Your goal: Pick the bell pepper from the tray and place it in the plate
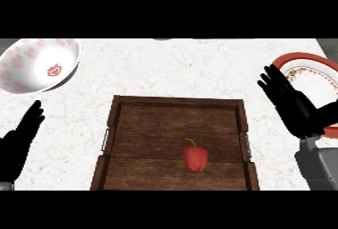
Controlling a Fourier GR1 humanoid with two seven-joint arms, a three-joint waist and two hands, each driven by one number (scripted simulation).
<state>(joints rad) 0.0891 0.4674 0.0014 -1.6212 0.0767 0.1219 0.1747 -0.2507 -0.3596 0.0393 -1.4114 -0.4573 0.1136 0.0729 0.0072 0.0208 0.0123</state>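
We judge the task to be at its very start. The bell pepper point(195, 157) lies untouched on the floor of the wooden tray point(177, 101), a little right of the tray's middle and toward its near end, with its green stem pointing to the far side. Our right hand point(289, 103) hangs over the counter point(171, 67) just right of the tray's far right corner, fingers straight and apart, holding nothing. In this view it overlaps the left edge of the plate point(315, 80), which sits at the far right, white with a red rim and a flowered band. Our left hand point(20, 142) rests at the left edge, fingers straight and up, empty as well, and apart from the tray. So the step in hand is the reach. As we see it, the next move calls for the right hand to come left and nearer over the tray's right wall, go down onto the bell pepper and curl round its body. It should then lift the bell pepper clear of that wall before carrying it right and far to the plate. The bell pepper looks smooth and rounded, so it may roll as the fingers close. The counter is white marble with faint grey veins. A white bowl point(40, 65) with pink markings stands at the far left, off the route. Of the room beyond the counter we see only a little grey at the top corners.
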